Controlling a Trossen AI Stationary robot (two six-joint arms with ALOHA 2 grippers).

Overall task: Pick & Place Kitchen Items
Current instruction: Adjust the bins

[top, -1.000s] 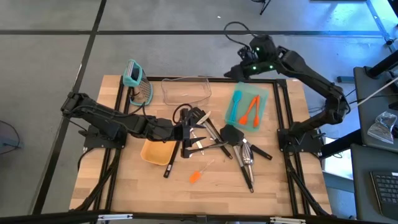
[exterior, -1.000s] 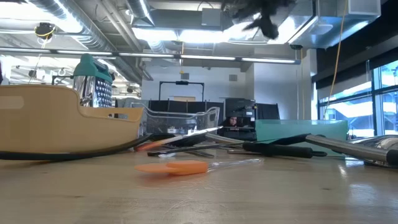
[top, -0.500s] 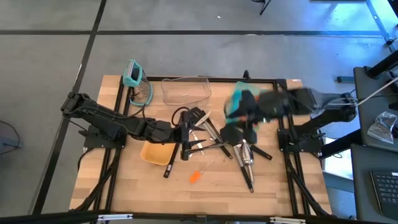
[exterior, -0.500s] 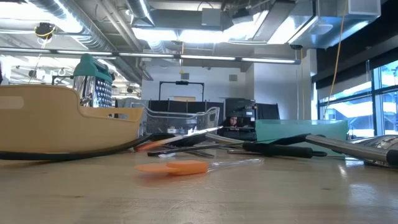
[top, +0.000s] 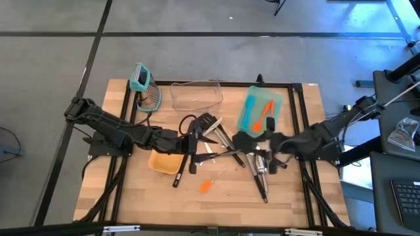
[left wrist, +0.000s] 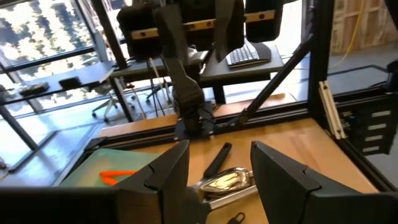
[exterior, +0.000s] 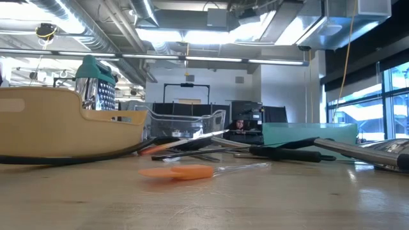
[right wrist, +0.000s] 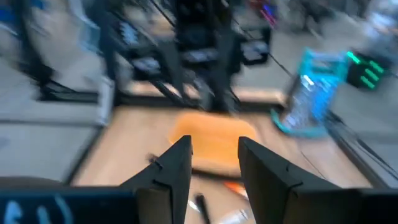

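Kitchen items heaped betw. orange bowl & teal tray (both grippers' fingers parted).

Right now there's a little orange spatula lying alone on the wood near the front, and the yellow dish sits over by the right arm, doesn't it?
Partly. The orange spatula does lie alone on the wood near the front, but the yellow dish sits by the left arm, just beside the left end effector, not the right one. The high view shows it.
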